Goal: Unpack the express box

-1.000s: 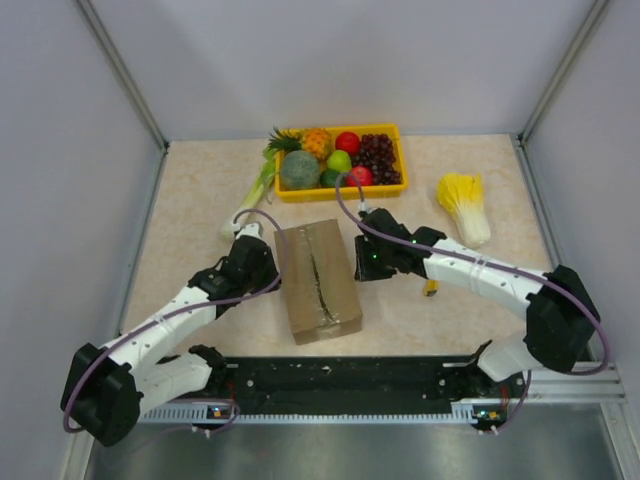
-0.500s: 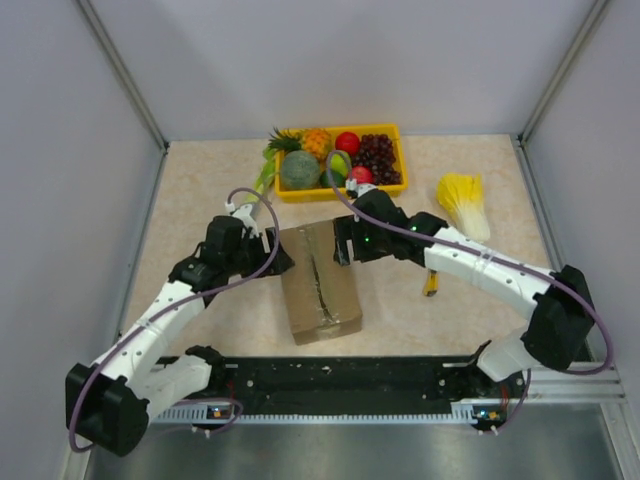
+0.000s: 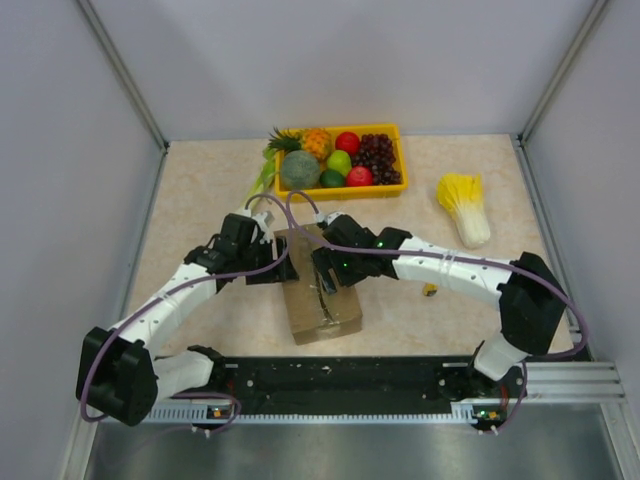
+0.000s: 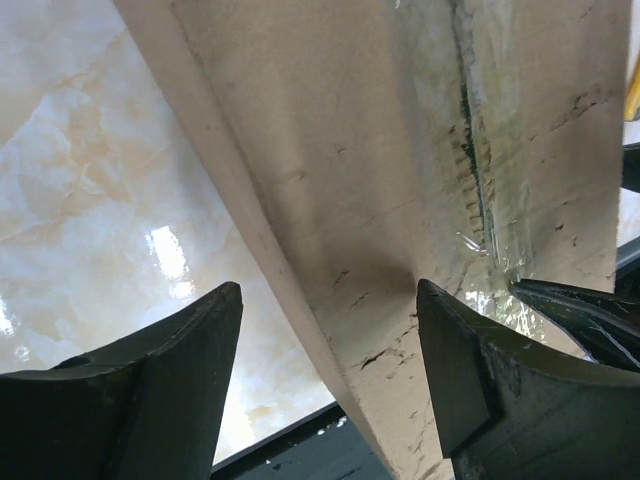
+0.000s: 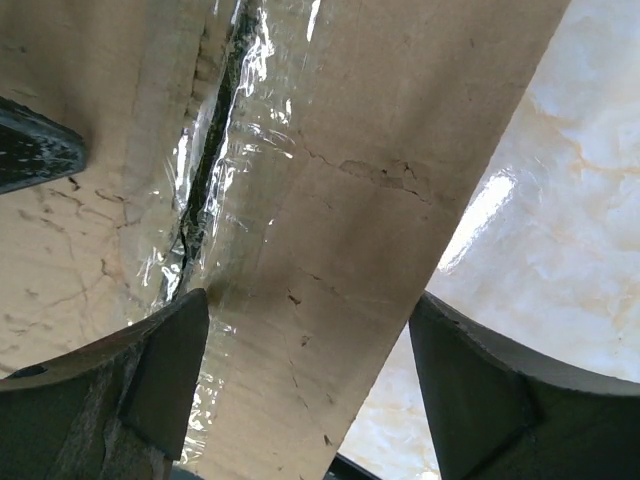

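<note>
Your two arms converge over the express box (image 3: 325,312), which lies lengthwise in the middle of the surface (image 3: 190,200), nearer your edge than the far one. From above you see most of the carton; the grippers cover parts of its middle and sides.

The wrist cameras fill that in. The left fingers (image 3: 268,266) stand wide apart astride the box's left long edge, one over cardboard and one over bare marble, gripping nothing. The right fingers (image 3: 326,272) spread just as wide across the right edge, also empty. Whether any tip actually touches the cardboard is hard to tell.

The clear tape (image 5: 215,170) along the centre seam is wrinkled, with a dark gap beneath it, and each wrist view catches a tip of the other arm's finger.

Behind the box sits a yellow fruit tray (image 3: 340,193), with a leek (image 3: 262,180) at its left corner and a cabbage (image 3: 465,205) well off to the right. Open surface flanks the box on both sides, out to the grey walls (image 3: 60,200).
</note>
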You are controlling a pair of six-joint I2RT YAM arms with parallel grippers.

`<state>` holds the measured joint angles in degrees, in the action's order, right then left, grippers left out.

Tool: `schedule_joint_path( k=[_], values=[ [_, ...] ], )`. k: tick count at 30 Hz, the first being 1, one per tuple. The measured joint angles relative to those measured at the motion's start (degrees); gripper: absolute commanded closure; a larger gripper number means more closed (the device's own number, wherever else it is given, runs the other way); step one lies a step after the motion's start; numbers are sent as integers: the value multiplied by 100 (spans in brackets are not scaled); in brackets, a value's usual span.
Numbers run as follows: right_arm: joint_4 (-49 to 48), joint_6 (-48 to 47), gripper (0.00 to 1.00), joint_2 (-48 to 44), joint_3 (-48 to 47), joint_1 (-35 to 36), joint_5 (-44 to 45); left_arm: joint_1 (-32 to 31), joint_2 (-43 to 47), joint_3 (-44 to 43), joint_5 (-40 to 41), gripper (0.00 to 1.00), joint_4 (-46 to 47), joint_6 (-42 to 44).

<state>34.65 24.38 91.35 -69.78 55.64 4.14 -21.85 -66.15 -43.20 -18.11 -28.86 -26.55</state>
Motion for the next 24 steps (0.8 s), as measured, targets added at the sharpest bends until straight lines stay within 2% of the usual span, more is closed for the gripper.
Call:
schedule_joint_path(
  k=[7,14,20,24],
  values=[
    [94,42,22,216,-7,251,597,-24,-103,0,223,33,-133,22],
    [280,184,22,262,-153,470,1106,-59,-240,-22,221,44,-133,-72],
    [640,170,21,280,-579,699,1580,-74,-243,-35,184,52,-133,-98],
    [874,168,21,400,-979,885,1985,-74,-243,-35,140,53,-118,-127]
  ],
)
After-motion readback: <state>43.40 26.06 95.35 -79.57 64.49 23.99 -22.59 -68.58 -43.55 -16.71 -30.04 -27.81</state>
